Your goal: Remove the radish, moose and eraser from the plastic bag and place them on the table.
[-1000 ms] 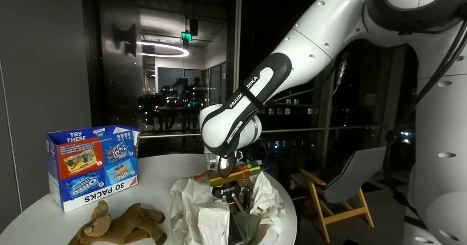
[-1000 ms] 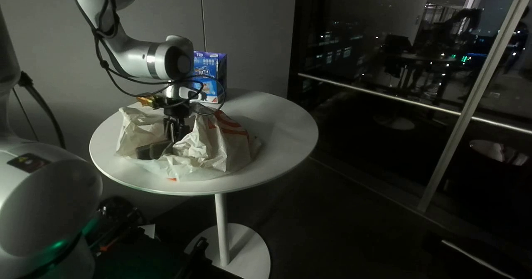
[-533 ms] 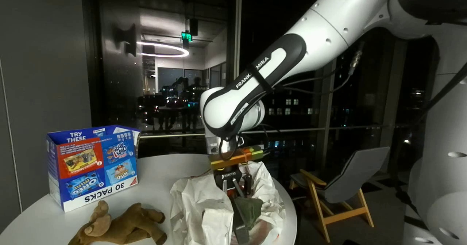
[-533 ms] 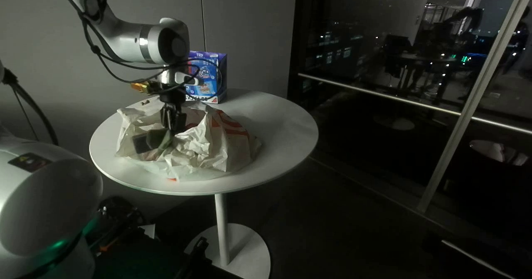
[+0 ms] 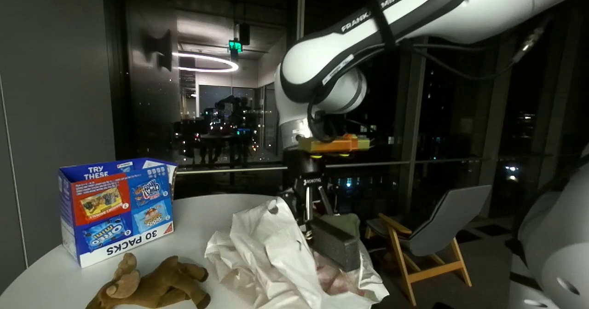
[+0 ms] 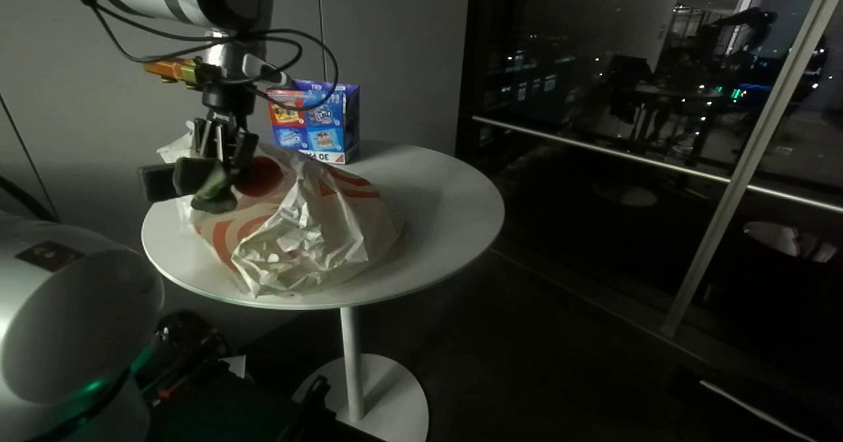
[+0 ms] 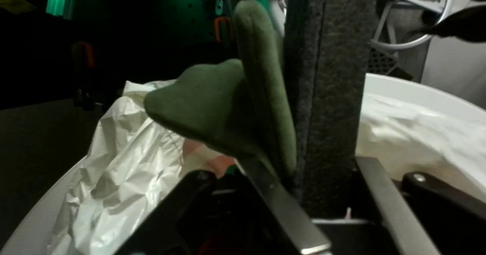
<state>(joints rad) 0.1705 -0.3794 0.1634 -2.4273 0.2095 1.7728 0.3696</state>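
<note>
My gripper (image 7: 309, 167) is shut on the dark grey eraser (image 7: 330, 95), with the radish's green leaves (image 7: 212, 103) pinched beside it. Both are held above the table (image 5: 202, 217). The radish's red body (image 6: 260, 177) hangs beside the fingers in an exterior view. The eraser shows in both exterior views (image 5: 336, 244) (image 6: 159, 183), sticking out from the gripper (image 6: 224, 155). The white plastic bag (image 5: 267, 258) lies crumpled below, one part raised beside the gripper; I cannot tell whether it is caught. The brown moose (image 5: 161, 283) lies on the table, apart from the bag.
A blue snack carton (image 5: 119, 212) stands on the table behind the moose. A wooden chair (image 5: 400, 253) stands beyond the table. The bag (image 6: 329, 224) reaches near the table's rim in an exterior view. Loose cables (image 6: 290, 40) loop round the wrist.
My gripper has risen out of the bag, carrying the eraser and the radish up with it. Part of the bag has been pulled up and shifted. The moose and carton have not moved.
</note>
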